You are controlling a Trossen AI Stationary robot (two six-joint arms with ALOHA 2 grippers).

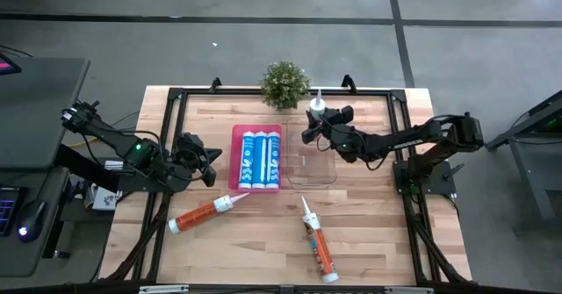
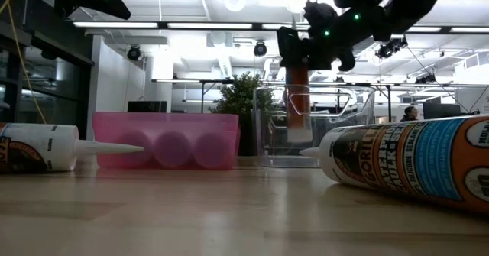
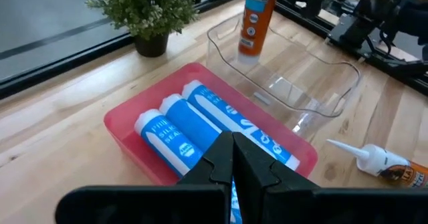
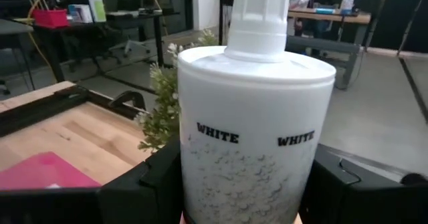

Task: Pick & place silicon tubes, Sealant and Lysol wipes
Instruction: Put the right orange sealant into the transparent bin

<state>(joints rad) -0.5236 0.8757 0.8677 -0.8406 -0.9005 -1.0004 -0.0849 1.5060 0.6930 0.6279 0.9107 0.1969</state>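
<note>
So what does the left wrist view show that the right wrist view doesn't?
Only the left wrist view shows three blue tubes lying in the pink bin, the clear bin, a sealant tube lying on the table, and the left end effector shut. Only the right wrist view shows the word WHITE on the held tube, close up in the right end effector. Both share the plant, that held tube, and part of the pink bin.
</note>
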